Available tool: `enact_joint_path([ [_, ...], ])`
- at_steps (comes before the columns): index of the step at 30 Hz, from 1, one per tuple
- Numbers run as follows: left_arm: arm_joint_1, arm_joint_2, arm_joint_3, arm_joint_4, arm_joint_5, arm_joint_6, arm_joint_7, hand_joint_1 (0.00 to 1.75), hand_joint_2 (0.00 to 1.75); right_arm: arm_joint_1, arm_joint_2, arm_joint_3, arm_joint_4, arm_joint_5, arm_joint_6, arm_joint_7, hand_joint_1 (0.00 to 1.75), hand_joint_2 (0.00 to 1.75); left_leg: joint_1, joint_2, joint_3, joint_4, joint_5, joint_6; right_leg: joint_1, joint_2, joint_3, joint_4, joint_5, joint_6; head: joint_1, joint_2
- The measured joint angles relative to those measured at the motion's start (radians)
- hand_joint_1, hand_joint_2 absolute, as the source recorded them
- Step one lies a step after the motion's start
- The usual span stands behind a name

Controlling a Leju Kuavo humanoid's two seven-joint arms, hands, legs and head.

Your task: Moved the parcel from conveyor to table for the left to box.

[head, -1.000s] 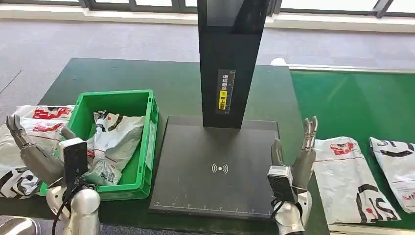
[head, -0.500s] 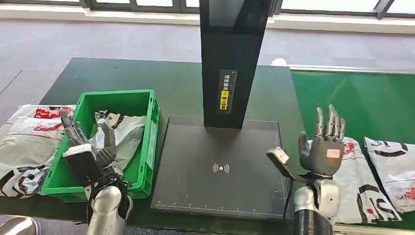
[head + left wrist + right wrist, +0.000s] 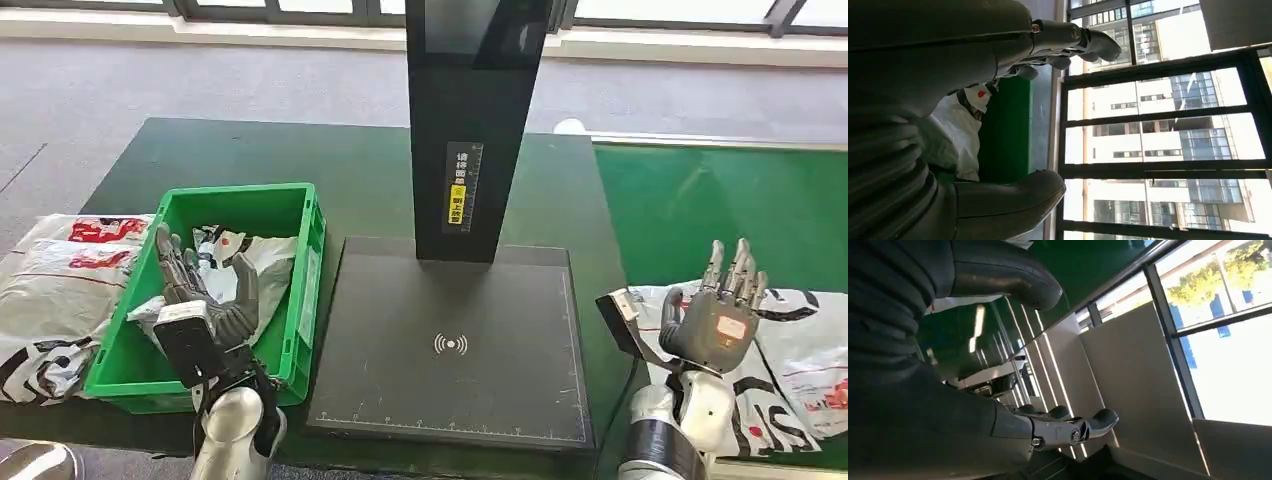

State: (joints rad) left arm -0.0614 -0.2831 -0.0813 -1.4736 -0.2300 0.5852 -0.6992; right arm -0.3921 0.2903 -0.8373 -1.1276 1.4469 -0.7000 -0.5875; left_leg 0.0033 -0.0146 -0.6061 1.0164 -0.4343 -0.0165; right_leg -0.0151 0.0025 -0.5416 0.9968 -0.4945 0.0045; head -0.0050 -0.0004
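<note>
Two soft, slippery-looking poly-bag parcels lie on the conveyor (image 3: 700,190) at the right, the nearer parcel (image 3: 745,385) under the empty, spread-fingered right hand (image 3: 718,325), likely light and best gripped at a bunched edge, while the left hand (image 3: 205,300), fingers apart, hovers over the green box (image 3: 305,290).

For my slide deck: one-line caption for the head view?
Open right hand raised over parcels on the conveyor; left hand open above the green crate.
</note>
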Motion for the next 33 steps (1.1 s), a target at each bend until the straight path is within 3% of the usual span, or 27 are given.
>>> enact_joint_path([
  [33, 0.0, 0.0, 0.0, 0.0, 0.0, 0.0, 0.0, 0.0, 1.75, -0.009, 0.0, -0.023, 0.021, 0.002, 0.0, -0.001, 0.0, 1.75, 0.0, 0.0, 0.0, 0.0, 0.0, 0.0, 0.0, 0.0, 0.0, 0.0, 0.0, 0.0, 0.0, 0.0],
])
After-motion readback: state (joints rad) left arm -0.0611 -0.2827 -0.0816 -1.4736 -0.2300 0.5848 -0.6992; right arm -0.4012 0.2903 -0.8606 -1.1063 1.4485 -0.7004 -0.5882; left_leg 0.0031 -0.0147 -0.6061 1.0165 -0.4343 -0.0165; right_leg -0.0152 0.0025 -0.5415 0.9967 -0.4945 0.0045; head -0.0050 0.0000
